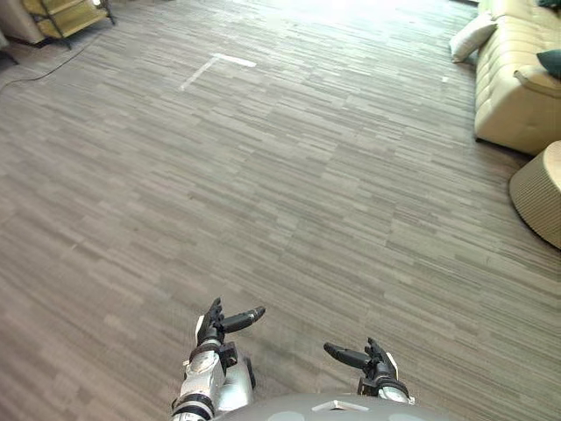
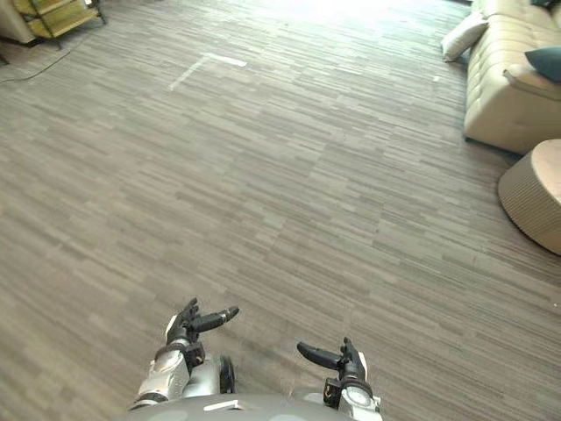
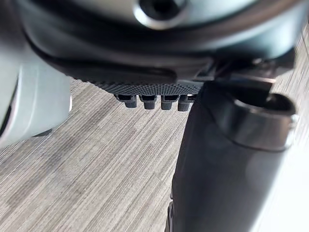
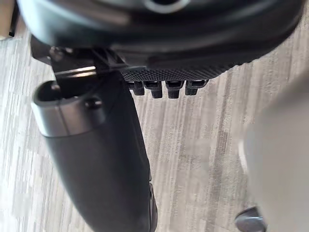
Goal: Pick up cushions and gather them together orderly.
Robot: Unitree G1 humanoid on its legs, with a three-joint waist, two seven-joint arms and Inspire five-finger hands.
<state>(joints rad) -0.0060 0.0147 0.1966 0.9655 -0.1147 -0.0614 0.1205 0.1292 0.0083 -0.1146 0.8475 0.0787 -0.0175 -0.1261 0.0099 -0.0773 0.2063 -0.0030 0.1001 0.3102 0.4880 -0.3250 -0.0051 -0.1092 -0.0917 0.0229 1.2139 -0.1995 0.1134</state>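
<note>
Cream cushion [image 1: 472, 35] rests against sofa [image 1: 513, 96], far ahead-right; right hand [image 1: 372, 358] is nearer than left hand [image 1: 217, 323]; both relaxed, empty.

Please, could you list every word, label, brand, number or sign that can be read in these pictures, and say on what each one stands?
None: no text can be read here.
The white tape mark on the floor is an angle, not a letter.
The sofa, white cushion, dark cushion and stool show no print.
The left hand and right hand, both open, bear no label.
</note>
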